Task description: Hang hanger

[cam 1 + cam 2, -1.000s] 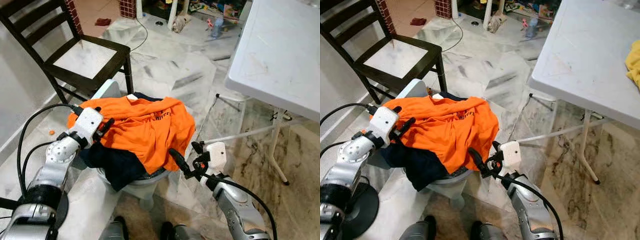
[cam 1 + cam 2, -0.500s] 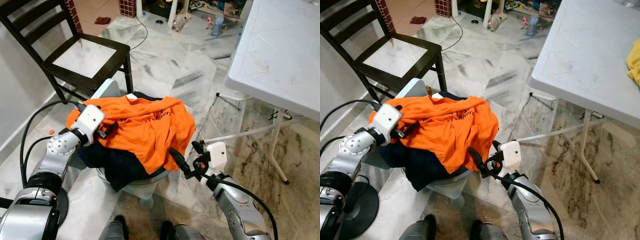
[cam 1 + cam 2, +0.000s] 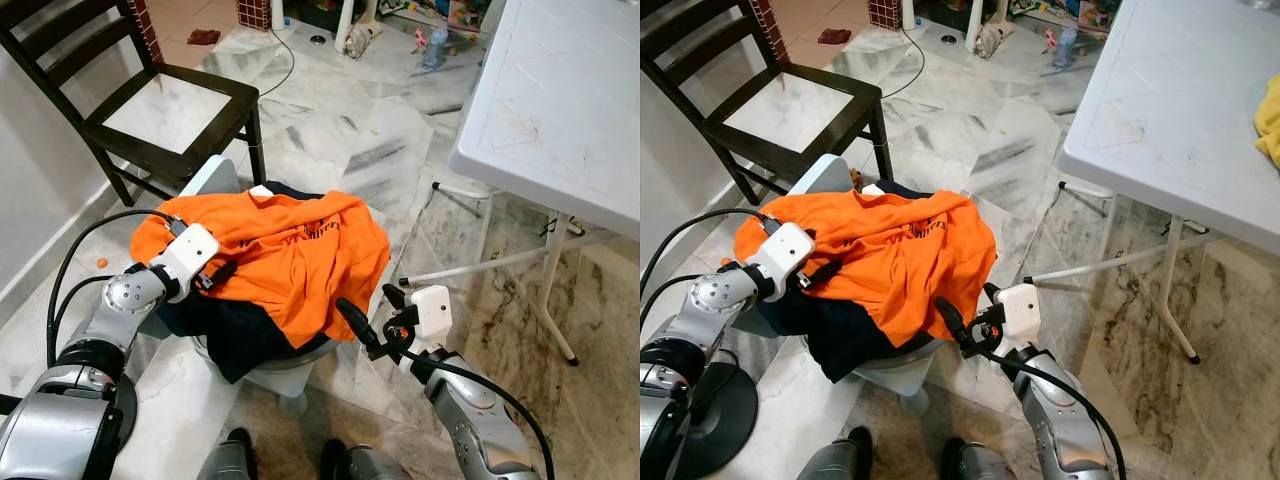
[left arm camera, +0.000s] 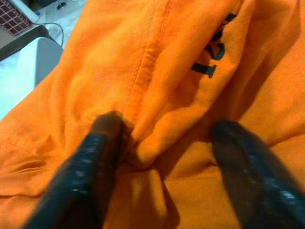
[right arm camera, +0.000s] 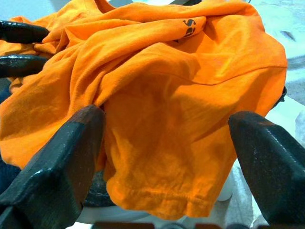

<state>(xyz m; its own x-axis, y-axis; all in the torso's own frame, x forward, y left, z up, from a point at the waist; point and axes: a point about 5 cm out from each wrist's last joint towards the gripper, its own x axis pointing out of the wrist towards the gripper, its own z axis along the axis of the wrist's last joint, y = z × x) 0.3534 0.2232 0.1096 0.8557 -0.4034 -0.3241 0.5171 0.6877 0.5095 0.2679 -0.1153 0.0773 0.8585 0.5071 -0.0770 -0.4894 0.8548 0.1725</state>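
Note:
An orange shirt (image 3: pixel 290 250) lies crumpled over a dark navy garment (image 3: pixel 225 330) on a pale tub (image 3: pixel 290 365). My left gripper (image 3: pixel 218 273) rests on the shirt's left side. In the left wrist view the left gripper (image 4: pixel 171 157) is open, its fingers (image 4: pixel 102 157) pressed into the cloth with a raised fold beside one of them. My right gripper (image 3: pixel 372 310) hovers open just off the shirt's right hem, and in the right wrist view the right gripper (image 5: pixel 164 162) has the hanging hem ahead of its spread fingers (image 5: pixel 62 162). No hanger can be made out.
A dark wooden chair (image 3: pixel 150 100) stands at the back left. A white folding table (image 3: pixel 560 100) fills the right, its thin legs (image 3: pixel 490 265) reaching toward the tub, with a yellow cloth (image 3: pixel 1268 120) on it. Marble floor lies between them.
My left gripper has slid a little down and to the right across the orange shirt. The right gripper stays where it was.

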